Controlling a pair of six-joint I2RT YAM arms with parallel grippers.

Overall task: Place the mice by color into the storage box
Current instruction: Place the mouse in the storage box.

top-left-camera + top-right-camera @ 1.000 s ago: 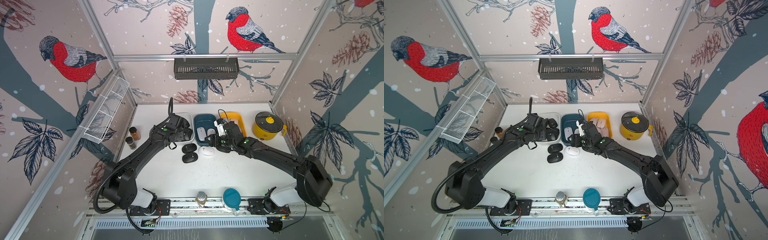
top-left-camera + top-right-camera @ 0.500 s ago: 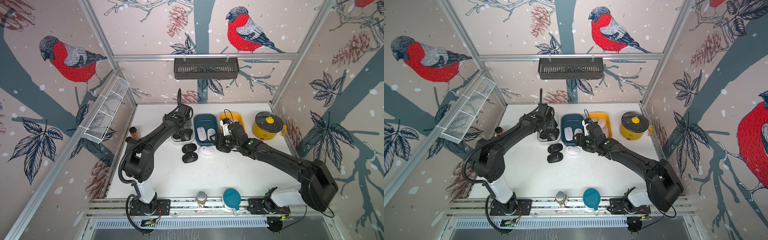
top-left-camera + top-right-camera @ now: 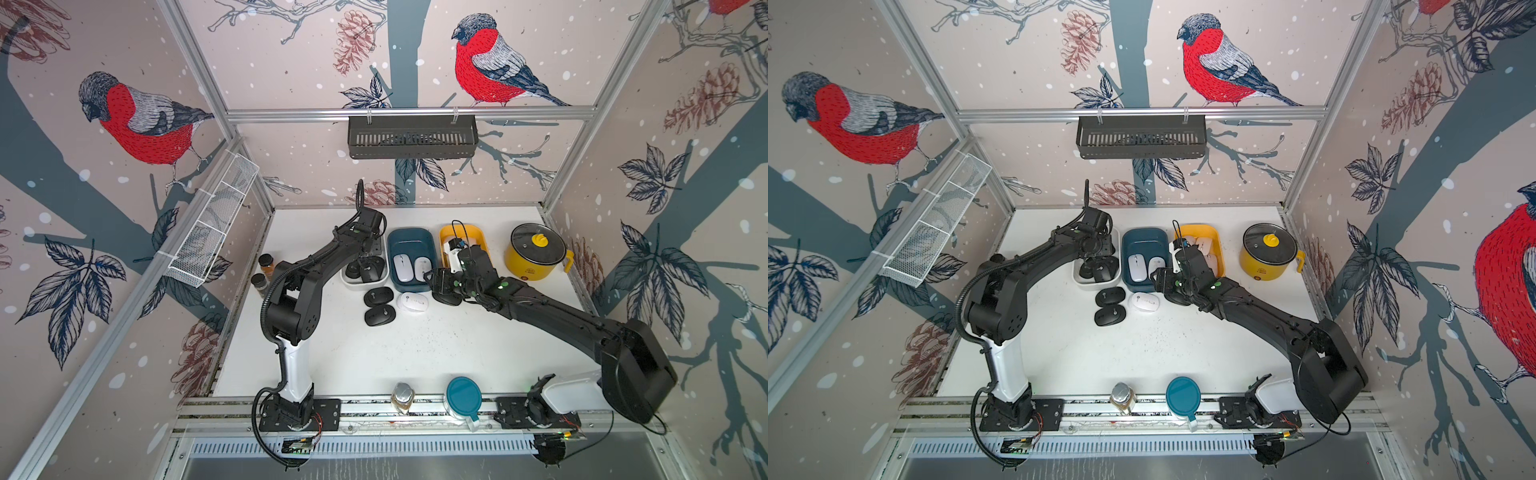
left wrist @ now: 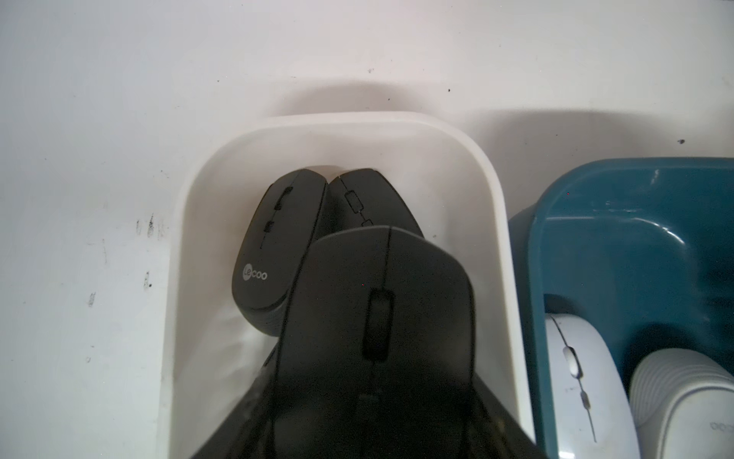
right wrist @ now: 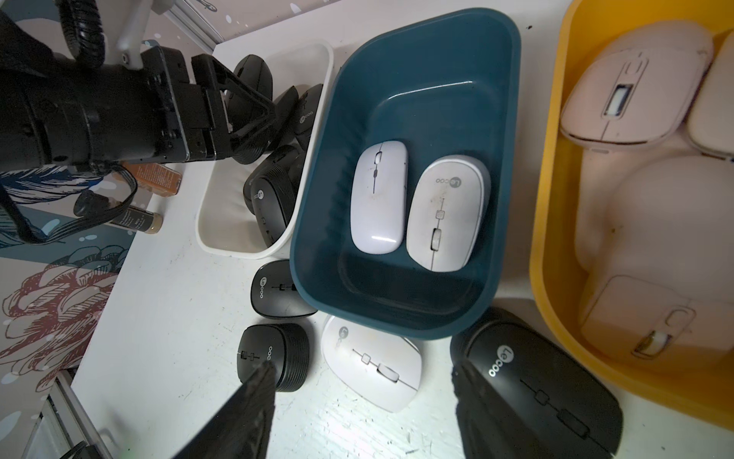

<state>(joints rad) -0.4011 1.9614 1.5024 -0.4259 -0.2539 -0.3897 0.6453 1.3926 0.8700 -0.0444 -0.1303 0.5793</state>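
The left jaws were clamped tight on a black mouse (image 4: 377,302), holding it just above the white bin (image 4: 496,222). In that bin several more black mice (image 4: 278,238) lay together. The right jaws stood apart and held nothing. Their fingers (image 5: 246,409) hung low over the table (image 3: 415,353), and a loose white mouse (image 5: 369,365) lay below the gap between them, just in front of the teal bin (image 5: 512,119). Another stray black mouse (image 5: 556,397) lay right beside one finger, though I couldn't tell whether they touched. A pair of black mice (image 5: 274,290) sat on the table in front of the white bin, one behind the other. Two white mice (image 5: 379,198) rested side by side inside the teal bin. Next to it, the yellow bin (image 5: 552,159) held several pale pink mice (image 5: 635,79). The three bins stood in a row near the back of the table, with a yellow pot (image 3: 534,257) off beyond the yellow one. A round teal lid (image 3: 463,395) lay at the front edge.
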